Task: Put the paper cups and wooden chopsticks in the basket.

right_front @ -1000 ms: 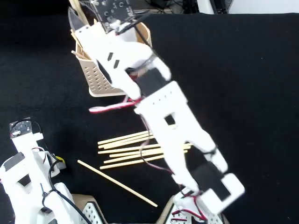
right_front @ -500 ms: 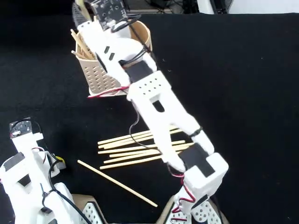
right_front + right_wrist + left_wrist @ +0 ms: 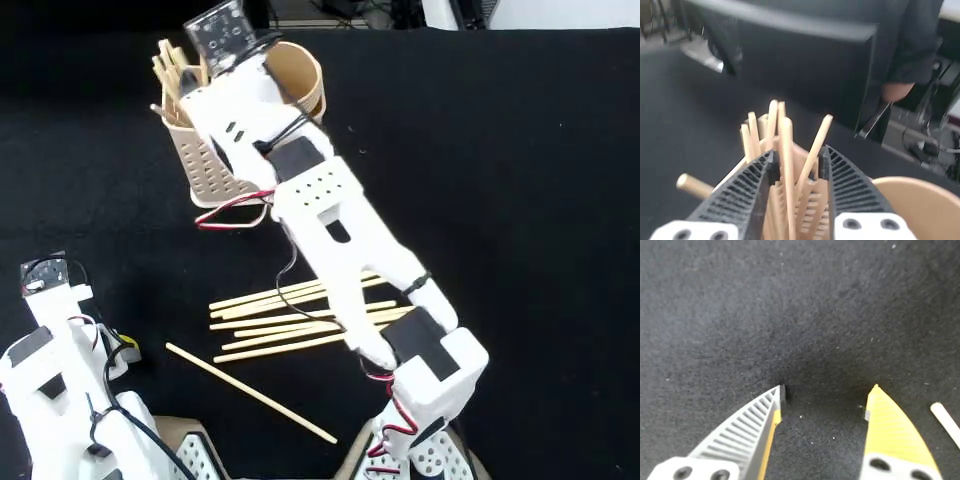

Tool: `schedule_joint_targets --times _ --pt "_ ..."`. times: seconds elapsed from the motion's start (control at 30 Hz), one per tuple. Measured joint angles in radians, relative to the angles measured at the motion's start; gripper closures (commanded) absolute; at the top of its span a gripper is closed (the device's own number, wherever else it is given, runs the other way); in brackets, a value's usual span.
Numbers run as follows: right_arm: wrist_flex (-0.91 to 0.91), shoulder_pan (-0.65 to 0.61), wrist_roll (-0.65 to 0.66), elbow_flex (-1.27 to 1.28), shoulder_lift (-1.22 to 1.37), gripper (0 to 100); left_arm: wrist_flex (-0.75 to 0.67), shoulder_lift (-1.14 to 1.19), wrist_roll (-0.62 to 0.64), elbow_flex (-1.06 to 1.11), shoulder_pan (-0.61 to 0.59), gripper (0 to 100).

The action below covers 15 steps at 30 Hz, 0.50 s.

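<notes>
wooden chopsticks in the basket stand within the parted right gripper

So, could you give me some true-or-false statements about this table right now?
Wooden chopsticks stand in the basket: true.
Every chopstick is already in the basket: false, a loose bundle lies on the black table.
The right gripper is at the basket, open: true.
The left gripper holds a paper cup: false, it is open over bare table.
</notes>
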Motion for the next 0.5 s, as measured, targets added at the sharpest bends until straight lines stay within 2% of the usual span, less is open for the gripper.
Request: schedule_joint_targets --times 0.27,0.37,0.5 --pt "0.201 -0.012 0.000 -0.049 -0.224 92.9 0.000 0.000 0.000 0.000 0.000 72" --pt "0.367 -0.014 0.000 -0.049 -0.341 93.3 0.000 0.000 0.000 0.000 0.000 72" --pt "0.652 -0.014 0.000 -0.049 -0.456 89.1 0.000 0.000 0.000 0.000 0.000 72"
